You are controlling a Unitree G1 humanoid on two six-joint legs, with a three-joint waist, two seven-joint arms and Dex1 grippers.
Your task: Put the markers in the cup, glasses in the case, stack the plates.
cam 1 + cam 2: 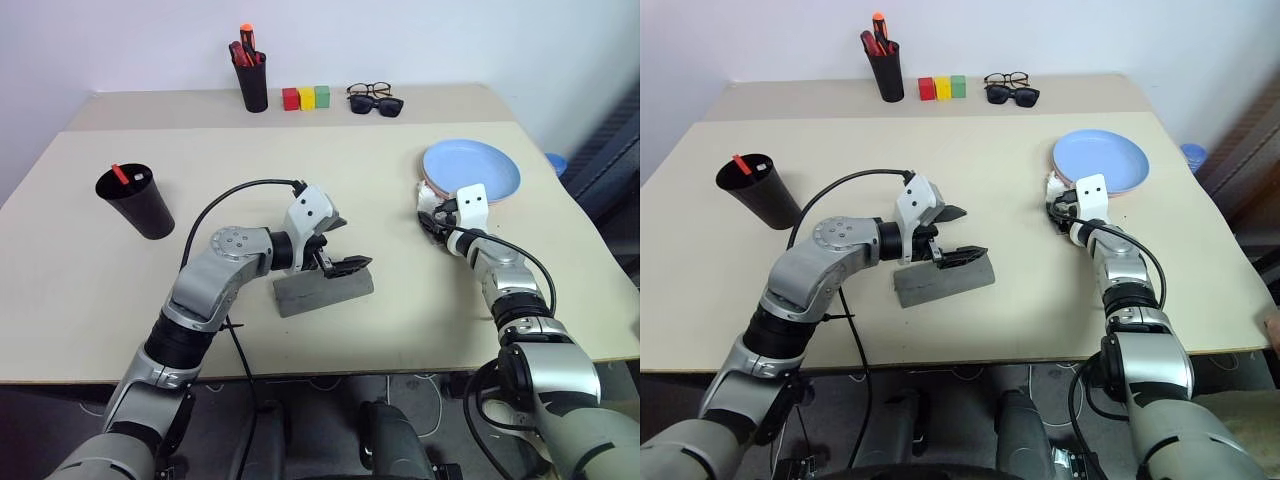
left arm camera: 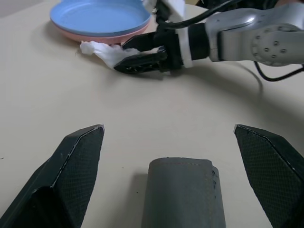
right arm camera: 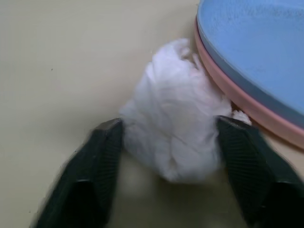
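White tissue wad [image 3: 173, 126] between right hand [image 3: 168, 156] fingers, not yet pinched; close squarely, clear of blue plate [image 3: 259, 45]. Left hand [image 2: 168, 166] wide over grey case [image 2: 183, 192].

Table [image 1: 300, 190] — beige surface, carrying all items. At its far edge are standing a black pen holder [image 1: 252, 85] with red and orange pens, three blocks [image 1: 306, 97] — red, yellow, green — and dark sunglasses [image 1: 378, 105]. A white crumpled wad [image 3: 173, 130] is lying nearer.
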